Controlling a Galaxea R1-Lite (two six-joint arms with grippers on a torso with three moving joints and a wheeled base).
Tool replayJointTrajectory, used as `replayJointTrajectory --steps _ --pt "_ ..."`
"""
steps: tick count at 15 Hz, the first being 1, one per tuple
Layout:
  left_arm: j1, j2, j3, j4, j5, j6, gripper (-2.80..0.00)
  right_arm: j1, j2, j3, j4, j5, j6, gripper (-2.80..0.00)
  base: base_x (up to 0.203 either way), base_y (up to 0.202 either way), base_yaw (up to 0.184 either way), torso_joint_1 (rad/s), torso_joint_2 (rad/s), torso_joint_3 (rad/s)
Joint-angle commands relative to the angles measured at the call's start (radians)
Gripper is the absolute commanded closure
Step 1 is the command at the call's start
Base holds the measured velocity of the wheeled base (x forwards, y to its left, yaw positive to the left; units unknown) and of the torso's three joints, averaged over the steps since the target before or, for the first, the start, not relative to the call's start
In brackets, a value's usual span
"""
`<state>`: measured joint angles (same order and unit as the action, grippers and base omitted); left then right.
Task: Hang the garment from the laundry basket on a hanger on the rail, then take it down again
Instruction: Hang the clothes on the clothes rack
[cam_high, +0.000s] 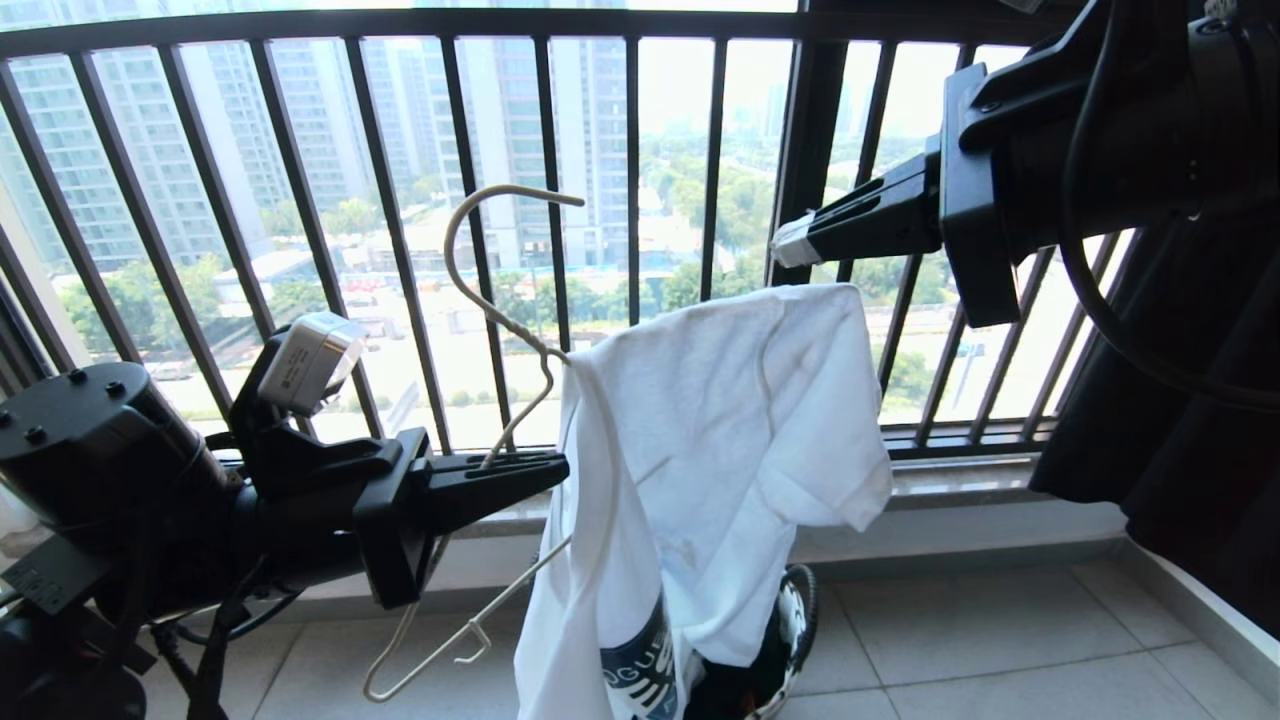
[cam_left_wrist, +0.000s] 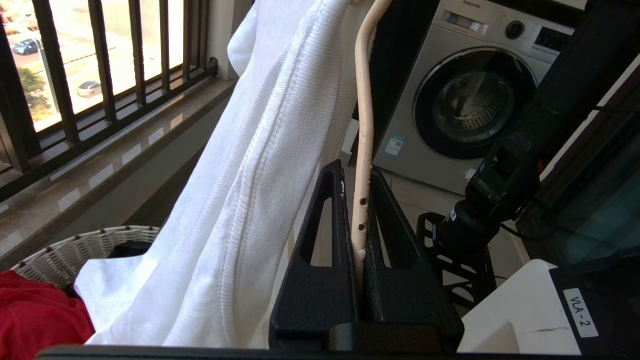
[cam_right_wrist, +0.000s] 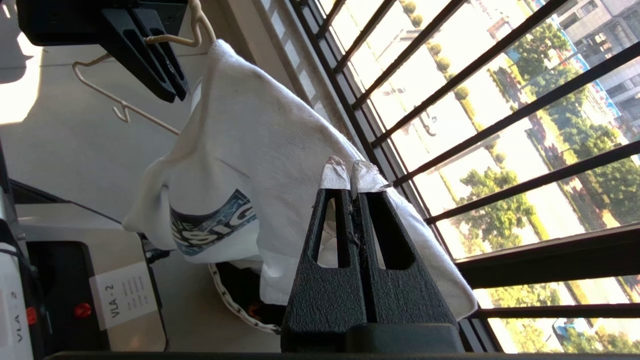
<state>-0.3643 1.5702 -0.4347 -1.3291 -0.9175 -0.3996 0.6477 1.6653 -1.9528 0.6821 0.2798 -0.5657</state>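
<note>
Step in hand: I judged I was dressing the hanger (cam_high: 500, 330), with the rail not in view and the hanging itself not yet done.
Left gripper: my left gripper (cam_high: 535, 468) was clamped hard on the hanger's bare sloping arm, just below its twisted neck, its jaws closed to the wire's width.
Right gripper: my right gripper (cam_high: 795, 242) was fully closed with nothing between its taped tips, held above the hanger's covered shoulder and apart from the cloth.
Garment's place: the garment (cam_high: 700, 470) was draped over the hanger's far shoulder only, hanging down from it towards the laundry basket (cam_high: 800, 620), which stood below the hanger on the floor.
Hanger's bare side: the near arm and its notched end stuck out uncovered, below and to my left of my left gripper.
Garment's look: white knit, soft and creased, bunched at the hanger's neck, one short sleeve flared out to the side, a slice of the dark printed patch showing low down.
Next move, as I judged it: the collar would need drawing over the bare arm so the shirt sat on both shoulders; my right gripper would have to open first.
Risk: lopsided as it was, I thought the shirt could slide off the covered shoulder.
</note>
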Motion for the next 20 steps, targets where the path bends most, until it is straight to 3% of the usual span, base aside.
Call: replayJointTrajectory --steps 1,2,4,7,10,14,18,20 --pt "0.022 0.003 0.023 -0.007 -0.084 -0.001 0.0 0.019 0.018 0.0 0.013 0.001 -0.019 -2.07 0.0 0.0 0.0 0.0 0.0 0.0" --pt "0.031 0.01 0.03 -0.007 -0.112 0.001 0.0 0.022 0.033 -0.001 0.014 0.002 -0.021 -2.8 0.0 0.0 0.0 0.0 0.0 0.0" --pt "0.058 0.014 0.027 -0.007 -0.124 0.002 0.0 0.026 0.066 -0.002 0.021 0.004 -0.025 -2.8 0.0 0.0 0.0 0.0 0.0 0.0" --pt "0.096 0.028 0.024 -0.007 -0.191 -0.001 0.0 0.024 0.116 -0.003 0.066 0.043 -0.051 -2.8 0.0 0.0 0.0 0.0 0.0 0.0" --pt "0.097 0.044 0.022 -0.006 -0.204 -0.001 0.0 0.023 0.145 -0.003 0.081 0.064 -0.07 -2.8 0.0 0.0 0.0 0.0 0.0 0.0" --pt "0.097 0.034 0.03 -0.005 -0.271 -0.002 0.0 0.022 0.173 -0.003 0.135 0.064 -0.097 -2.8 0.0 0.0 0.0 0.0 0.0 0.0" --pt "0.097 0.014 0.036 -0.005 -0.284 -0.001 0.0 0.02 0.195 0.006 0.14 0.067 -0.103 -2.8 0.0 0.0 0.0 0.0 0.0 0.0" --pt "0.097 0.001 0.048 -0.005 -0.327 -0.002 0.0 0.021 0.197 0.009 0.162 0.072 -0.103 -2.8 0.0 0.0 0.0 0.0 0.0 0.0"
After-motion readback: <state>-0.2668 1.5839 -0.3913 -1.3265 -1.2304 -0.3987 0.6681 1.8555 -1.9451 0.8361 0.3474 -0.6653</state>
